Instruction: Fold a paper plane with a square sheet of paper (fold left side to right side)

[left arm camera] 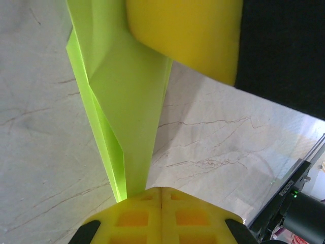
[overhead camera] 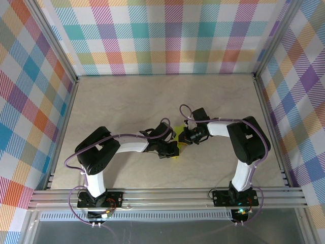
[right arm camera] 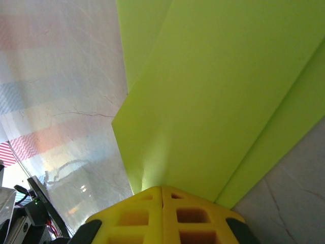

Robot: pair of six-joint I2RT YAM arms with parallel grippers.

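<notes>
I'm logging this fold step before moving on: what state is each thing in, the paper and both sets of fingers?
paper: folded into layers with sharp creases, pinched at two places.
left fingers: shut on the paper.
right fingers: shut on the paper.

Your overhead view evenly bright and sharp, faint soft shadows on the table (overhead camera: 127, 101), your wrist views blurred up close at the yellow pads (left arm camera: 134, 219), paper (right arm camera: 218, 101) glowing vivid, washed-out glare at your right wrist view's left
</notes>
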